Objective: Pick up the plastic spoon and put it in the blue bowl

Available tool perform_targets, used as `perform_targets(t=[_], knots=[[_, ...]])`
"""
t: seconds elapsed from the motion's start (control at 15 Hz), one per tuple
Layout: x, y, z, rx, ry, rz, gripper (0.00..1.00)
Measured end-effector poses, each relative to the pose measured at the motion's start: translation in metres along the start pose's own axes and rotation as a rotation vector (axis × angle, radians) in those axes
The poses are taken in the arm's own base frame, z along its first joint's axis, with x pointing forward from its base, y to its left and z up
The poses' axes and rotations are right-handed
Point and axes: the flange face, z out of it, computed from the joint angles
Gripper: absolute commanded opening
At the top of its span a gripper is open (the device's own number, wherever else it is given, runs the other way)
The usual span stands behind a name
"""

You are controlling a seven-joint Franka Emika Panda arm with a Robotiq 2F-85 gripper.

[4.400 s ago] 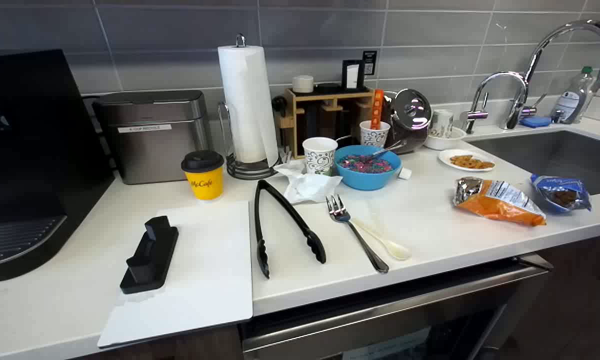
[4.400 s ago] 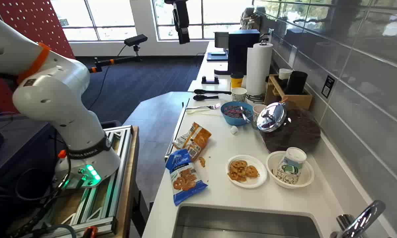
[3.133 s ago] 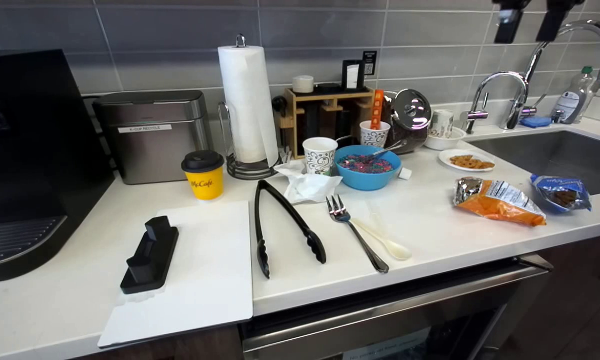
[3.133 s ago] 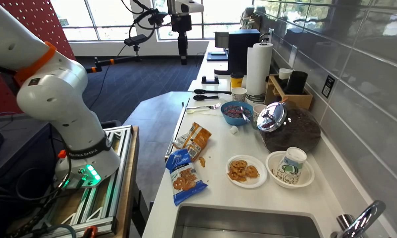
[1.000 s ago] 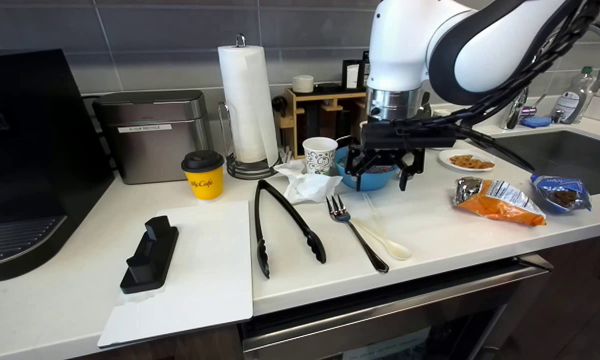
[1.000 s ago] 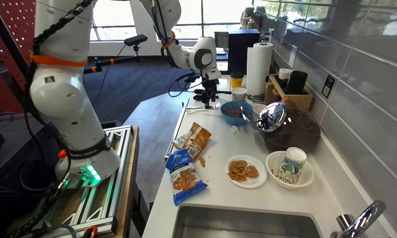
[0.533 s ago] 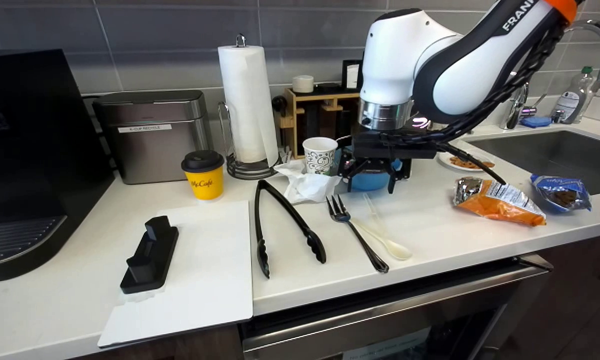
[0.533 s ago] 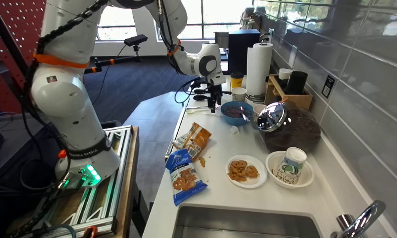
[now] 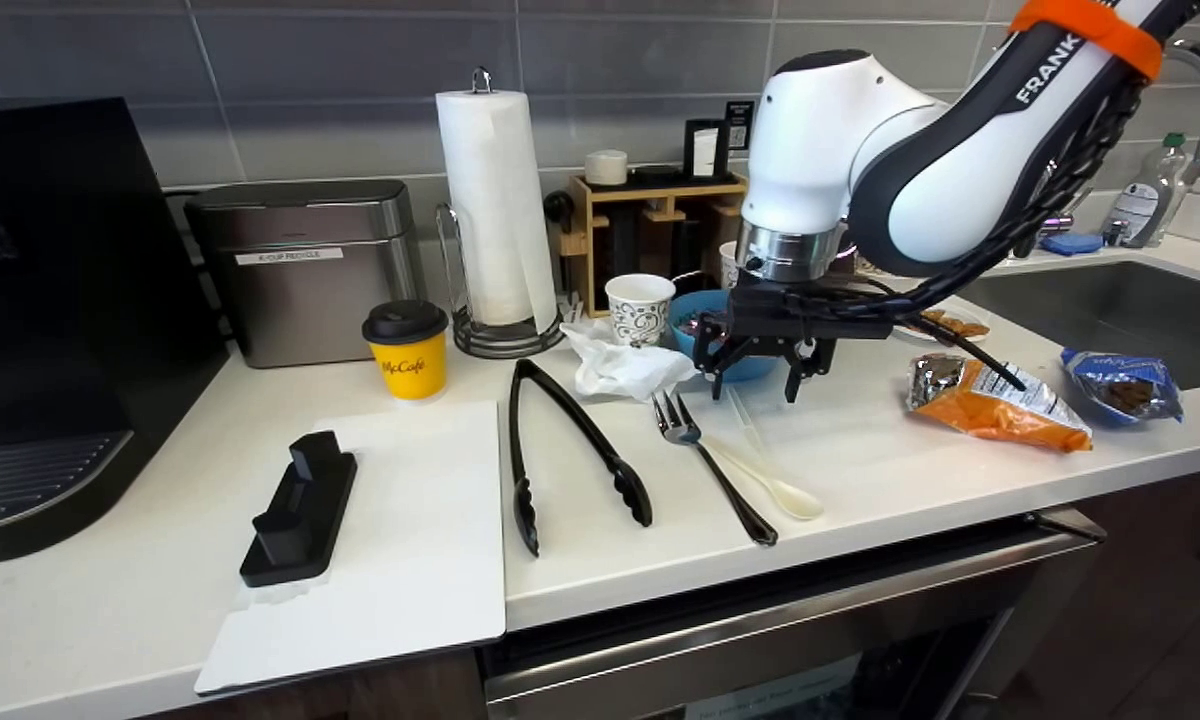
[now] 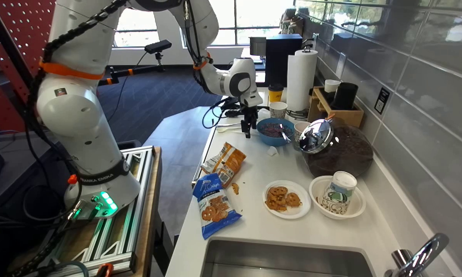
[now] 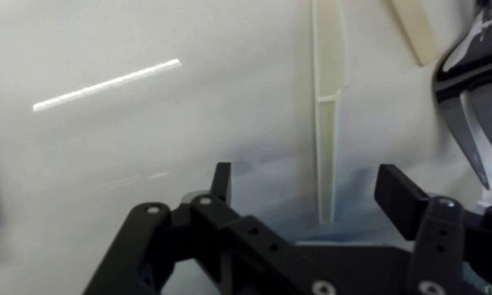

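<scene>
The cream plastic spoon (image 9: 792, 500) lies on the counter beside a metal fork (image 9: 720, 480). What looks like its handle end (image 11: 418, 32) shows beside the fork in the wrist view. A thin whitish plastic strip (image 11: 328, 82), knife-like in shape, lies near it. The blue bowl (image 10: 273, 141) stands behind; it holds pink-and-blue bits and a metal spoon (image 10: 285, 135). The arm hides much of the bowl (image 9: 750, 370) in an exterior view. My gripper (image 9: 753, 397) is open and empty, pointing down. In the wrist view its fingers (image 11: 305, 176) stand either side of the strip's end.
Black tongs (image 9: 570, 440), a crumpled tissue (image 9: 625, 370) and a patterned paper cup (image 9: 640, 310) are close by. An orange bag (image 10: 225, 163), a blue packet (image 10: 215, 207) and a plate of pretzels (image 10: 287, 215) lie sinkward. The counter's front edge (image 9: 860, 525) is near the spoon.
My open gripper has come from high up, down to just above the counter in front of the bowl. Over the last half second it lowered further, and the tissue shifted slightly right.
</scene>
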Motion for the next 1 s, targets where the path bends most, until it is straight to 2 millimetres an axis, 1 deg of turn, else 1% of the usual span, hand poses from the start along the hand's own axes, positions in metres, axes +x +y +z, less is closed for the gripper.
perform_targets(t=[0.07,0.2,0.27,0.33,0.47,0.67,0.73,0.87,1.0], knots=[[-0.003,0.001,0.003,-0.005,-0.004,-0.01,0.62],[-0.008,0.001,0.008,-0.014,-0.008,-0.028,0.51],[-0.01,0.0,0.009,-0.012,-0.008,-0.038,0.44],[-0.01,-0.002,0.007,-0.006,-0.005,-0.049,0.34],[-0.011,-0.006,0.004,0.002,-0.001,-0.068,0.19],[-0.012,-0.008,0.001,0.005,0.003,-0.094,0.0],[-0.013,-0.008,0.001,0.006,0.003,-0.101,0.0],[-0.014,-0.008,0.001,0.007,0.0,-0.112,0.03],[-0.018,-0.008,0.0,0.009,-0.018,-0.122,0.03]])
